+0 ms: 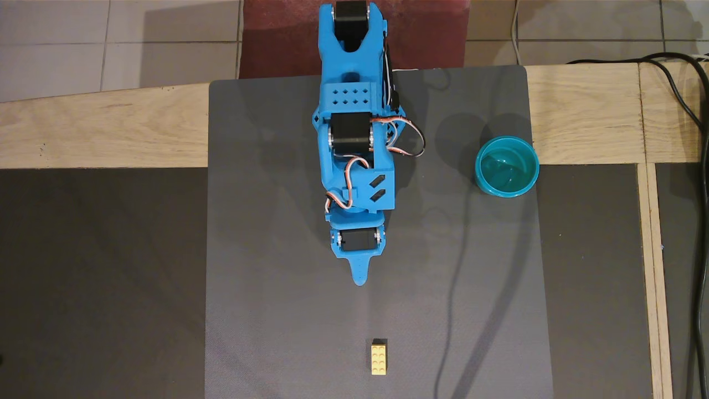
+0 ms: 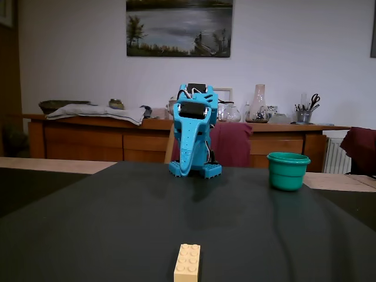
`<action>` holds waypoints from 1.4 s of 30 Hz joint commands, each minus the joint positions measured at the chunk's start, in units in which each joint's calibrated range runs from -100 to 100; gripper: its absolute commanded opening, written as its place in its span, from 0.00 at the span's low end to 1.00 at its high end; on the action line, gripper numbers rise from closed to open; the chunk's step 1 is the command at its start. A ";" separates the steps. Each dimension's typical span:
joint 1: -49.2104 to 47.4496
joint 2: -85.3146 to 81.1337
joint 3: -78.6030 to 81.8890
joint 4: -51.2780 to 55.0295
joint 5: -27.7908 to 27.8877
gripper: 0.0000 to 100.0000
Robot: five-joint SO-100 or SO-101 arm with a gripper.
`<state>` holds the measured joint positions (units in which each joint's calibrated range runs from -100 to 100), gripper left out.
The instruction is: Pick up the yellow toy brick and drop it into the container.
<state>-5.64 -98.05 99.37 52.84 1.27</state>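
1. Blue arm (image 1: 354,138) folded over the dark grey mat (image 1: 266,277) in the overhead view, reaching from 12 o'clock down toward the middle of the mat. In the fixed view it faces the camera from the far side of the mat, hunched low.

2. Gripper (image 1: 360,277) – fingers pressed together into one tapering blue point, nothing between them. It hangs clear of the mat in the fixed view (image 2: 185,167), tip pointing down, jaws closed and empty.

3. Yellow toy brick (image 1: 379,359) – flat on the mat, studs up, long side running toward the arm. In the overhead view it sits at about 6 o'clock from the gripper tip, well apart from it, near the mat's bottom edge. In the fixed view (image 2: 188,262) it is the nearest thing to the camera, low centre.

4. Container (image 1: 507,166) – teal cup, upright, mouth open, glossy inside with nothing in it. In the overhead view it stands at the mat's right edge, roughly 3 o'clock from the arm's wrist and about 1 o'clock from the brick, well apart from both. In the fixed view (image 2: 288,170) it is right of the arm.

5. Surroundings: wooden table top (image 1: 99,133) under the mat; black cable (image 1: 695,111) at the right edge of the overhead view. Sideboard (image 2: 88,138) and a landscape painting (image 2: 179,26) on the back wall in the fixed view.
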 commanded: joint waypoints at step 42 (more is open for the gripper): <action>-2.21 91.47 -79.87 7.45 19.22 0.00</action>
<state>-9.65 -9.14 24.15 60.76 17.93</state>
